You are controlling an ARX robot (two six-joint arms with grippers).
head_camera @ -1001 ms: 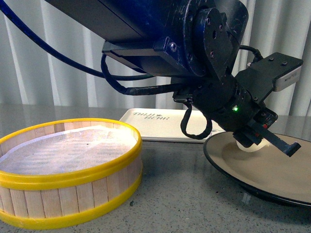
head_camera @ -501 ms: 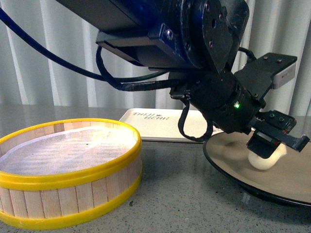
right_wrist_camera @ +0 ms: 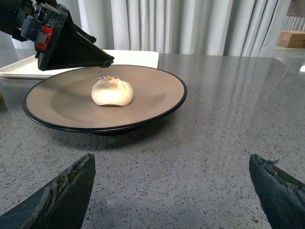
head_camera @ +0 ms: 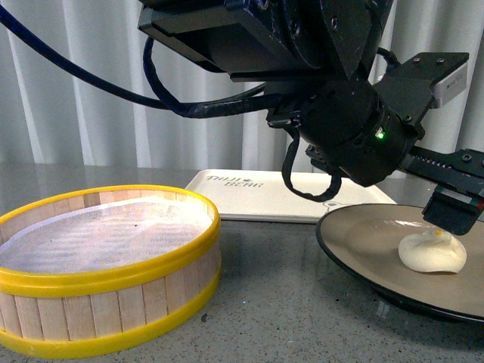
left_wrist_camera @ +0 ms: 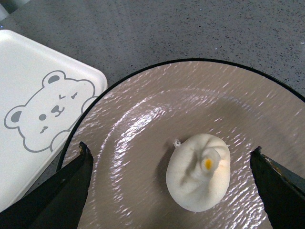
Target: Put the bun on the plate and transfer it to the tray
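- Since 0.5 s ago: L claw [left_wrist_camera: 170, 148] has let go of the bun [left_wrist_camera: 198, 179] & risen clear of it. The bun was pinched under the fingers then. It now sits free on the plate [left_wrist_camera: 143, 119].
- Nearest the front cam: yellow-rimmed steamer basket [head_camera: 106, 265], cloth-lined, well apart from the L claw, off to its left across the table [head_camera: 280, 302].
- Next out: plate, directly beneath the L claw. Bun lies below the gap btwn the fingers, nearer one finger than the other, touching neither.
- Bun has pleats & orange dot up, so it landed upright. It sits well in from the black rim. My read: that is deliberate, so it won't roll off when the plate is carried.
- L claw state: fingers spread wide, nothing in them.
- L arm pose: comes in from upper left of the front view & crosses to the right. Wrist is bent down, so its cam looks almost straight down onto the plate.
- R claw [right_wrist_camera: 171, 160]: also spread wide, nothing held, low over the table. Plate rim is ahead of it, apart. Prob. staged to take the plate for the transfer, but that's a guess.
- Farthest: tray [head_camera: 257, 197], beyond the L claw, just past the plate's far rim. In the L wrist view the rim overlaps the bear-print corner; can't tell if they touch.
- Step 1 looks done. Plate not yet on tray.
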